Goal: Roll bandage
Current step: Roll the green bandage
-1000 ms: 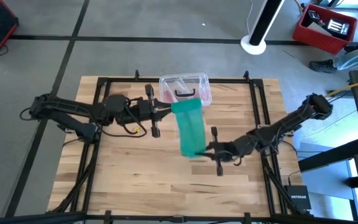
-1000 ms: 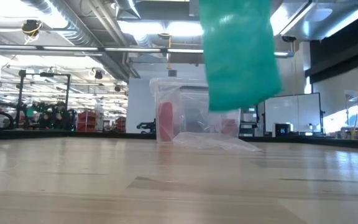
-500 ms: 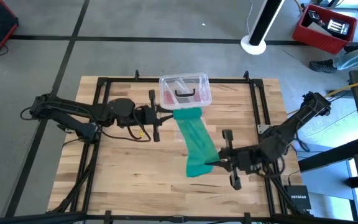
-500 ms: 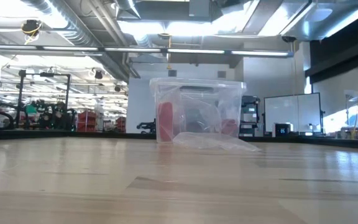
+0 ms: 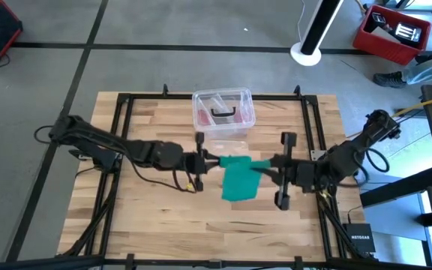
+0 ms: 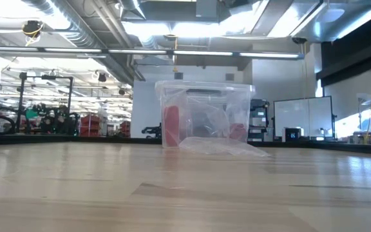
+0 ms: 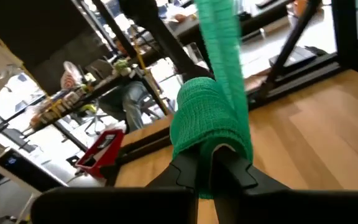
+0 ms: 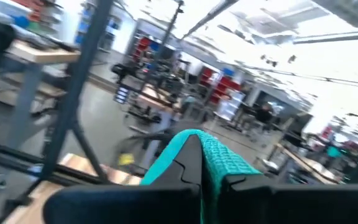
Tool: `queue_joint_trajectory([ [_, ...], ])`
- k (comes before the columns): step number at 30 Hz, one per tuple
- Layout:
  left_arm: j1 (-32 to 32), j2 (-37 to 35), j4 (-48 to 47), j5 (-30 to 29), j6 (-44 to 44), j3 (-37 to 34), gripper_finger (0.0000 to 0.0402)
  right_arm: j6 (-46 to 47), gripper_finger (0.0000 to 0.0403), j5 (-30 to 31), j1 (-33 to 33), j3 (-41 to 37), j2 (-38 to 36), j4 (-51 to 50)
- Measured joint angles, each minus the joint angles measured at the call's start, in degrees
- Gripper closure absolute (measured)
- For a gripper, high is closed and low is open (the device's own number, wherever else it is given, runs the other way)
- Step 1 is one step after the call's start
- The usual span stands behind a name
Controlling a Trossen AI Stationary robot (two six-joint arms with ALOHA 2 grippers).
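Observation:
The teal-green bandage hangs in the air over the middle of the table, between my two grippers. My left gripper comes from the table's left and is shut on the bandage's left end, which shows bunched in the left wrist view. My right gripper comes from the table's right and is shut on the other end. The low view shows neither the bandage nor the grippers. My left gripper pinches a bunched, wrapped part of the bandage between its two shut fingers, coming level from the table's left. From there the strip runs on toward the right arm, lifted clear of the table. My right gripper pinches the bandage's other end between its two shut fingers, coming about level from the table's right. The cloth drapes over the fingertips. The bandage sags slack between the two grippers, clear of the table.
A clear plastic box with pinkish contents stands at the table's far middle; it also shows in the low view, with a clear plastic sheet in front of it. A black frame runs along the table's edges.
My left gripper has gone toward the near edge and the right, away from the box. My right gripper has swung toward the table's right, first nearer, then back toward the far edge. The bandage, once stretched far-to-near, now hangs slack left-to-right and has left the low view.

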Motion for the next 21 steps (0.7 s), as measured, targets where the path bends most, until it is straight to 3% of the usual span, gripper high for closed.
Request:
queue_joint_trajectory([
  [8,-4.59,3.58,-0.03,-0.34,-2.09,0.04,0.0386,0.12,0.0399,2.25,-6.89,1.79,0.04,-0.64],
  [21,-11.40,4.59,2.05,-0.01,-3.50,0.02,0.0386,6.04,0.0398,0.12,-19.78,-0.37,0.07,-13.86],
])
